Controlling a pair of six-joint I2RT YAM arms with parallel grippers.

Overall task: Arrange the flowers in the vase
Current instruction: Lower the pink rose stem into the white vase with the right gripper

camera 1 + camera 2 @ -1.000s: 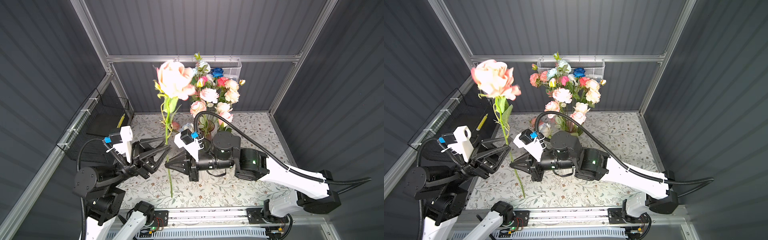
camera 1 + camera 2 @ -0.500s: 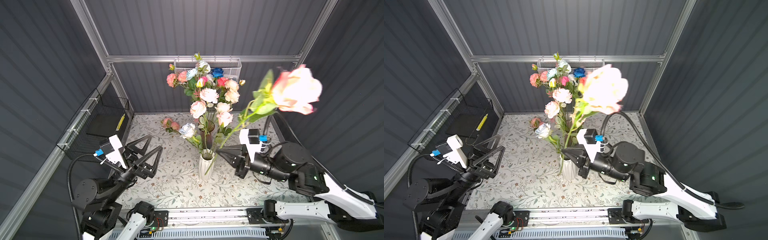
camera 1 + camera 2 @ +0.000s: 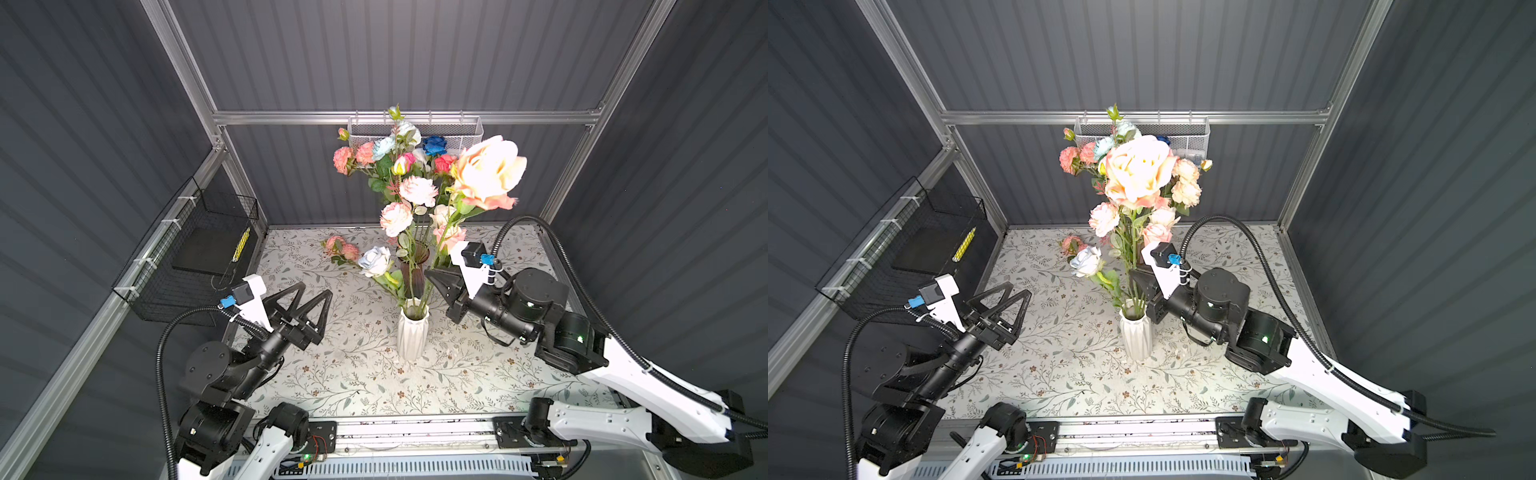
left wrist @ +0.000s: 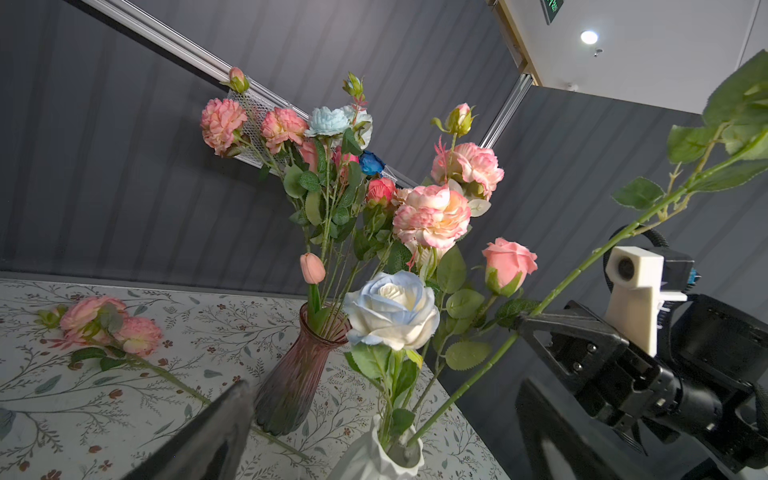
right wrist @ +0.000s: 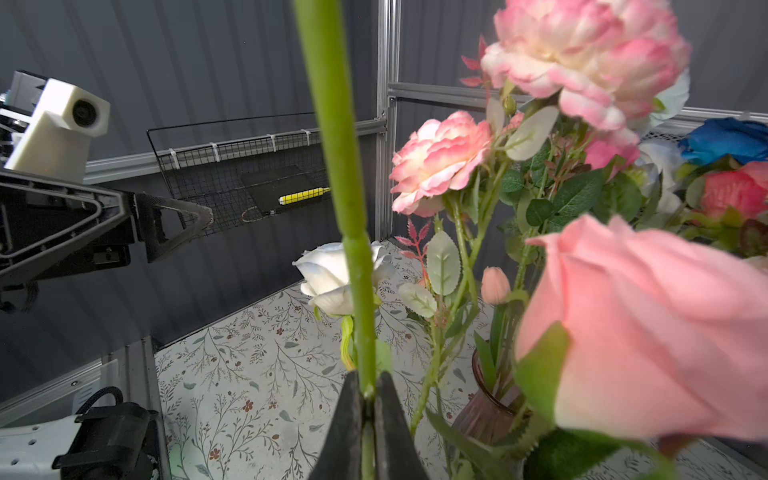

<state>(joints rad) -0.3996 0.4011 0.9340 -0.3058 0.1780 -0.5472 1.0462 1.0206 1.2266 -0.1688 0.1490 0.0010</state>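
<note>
Our left arm [image 3: 226, 368] rises from the near left corner, elbow bent and wrist pitched up toward the middle. Our left gripper [image 3: 316, 289] hangs in the air, its two triangular fingers spread wide and holding nothing. Our right arm [image 3: 623, 370] reaches in from the near right with a long, low forearm. Our right gripper [image 3: 433, 273] points left, jaws pinched tight on a rose stem [image 5: 332, 124].
</note>
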